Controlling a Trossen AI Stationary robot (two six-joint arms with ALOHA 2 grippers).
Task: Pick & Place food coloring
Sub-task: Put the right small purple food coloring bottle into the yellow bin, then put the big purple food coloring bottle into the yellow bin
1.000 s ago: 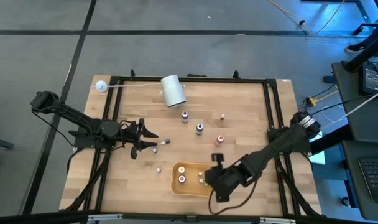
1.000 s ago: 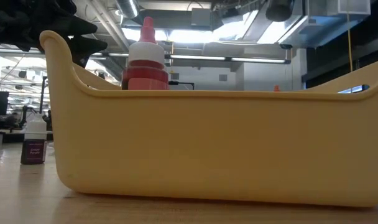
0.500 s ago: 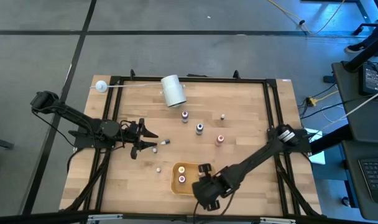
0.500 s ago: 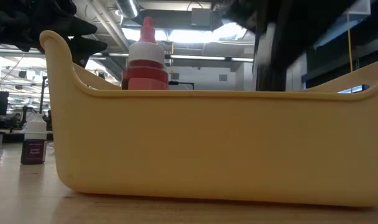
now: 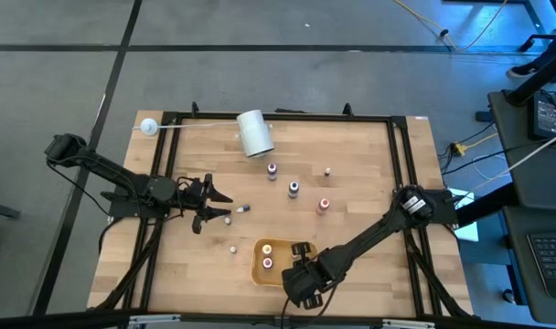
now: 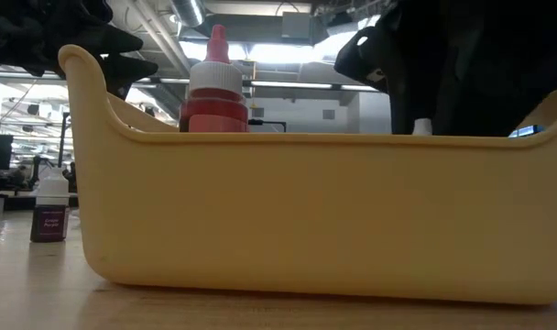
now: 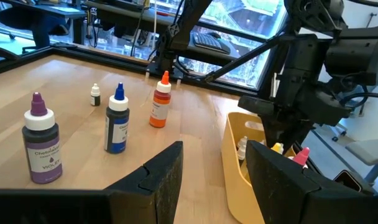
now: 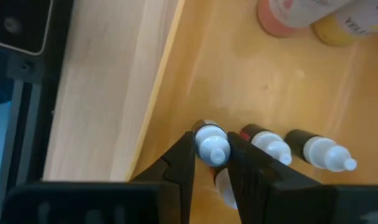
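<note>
A yellow tray (image 5: pixel 262 250) (image 6: pixel 306 211) sits near the table's near edge with several tiny food coloring bottles in it, among them a red one (image 6: pixel 216 96) and two dark white-capped ones (image 8: pixel 273 146) lying flat. My right gripper (image 5: pixel 301 274) (image 8: pixel 211 157) is over the tray's right part, shut on a small white-capped bottle (image 8: pixel 212 148). More bottles stand on the table: purple (image 7: pixel 41 140), blue (image 7: pixel 117 119), orange (image 7: pixel 160 101). My left gripper (image 5: pixel 209 203) (image 7: pixel 217 180) waits open at the table's left, its fingers pointing toward the tray. My right gripper pinches the small bottle by its white cap end (image 8: pixel 212 144) between the two fingers (image 8: pixel 184 155), coming from above and pointing down into the tray. The cap faces up toward the wrist camera. Whether the bottle's base rests on the tray floor stays hidden beneath it.
A big white cylinder roll (image 5: pixel 254 133) lies at the far edge, beside a white ball on a thin rod (image 5: pixel 149 126). A tiny bottle (image 5: pixel 242 208) lies by the left gripper, and another tiny one (image 5: pixel 232 248) sits left of the tray. Dark rails (image 5: pixel 401 164) frame the table.
My right gripper has moved from just right of the tray toward the table's left and near edge, ending over the tray's right part and coming down into the low view above the rim. Over the last half second it has nearly held still. The left arm kept still.
</note>
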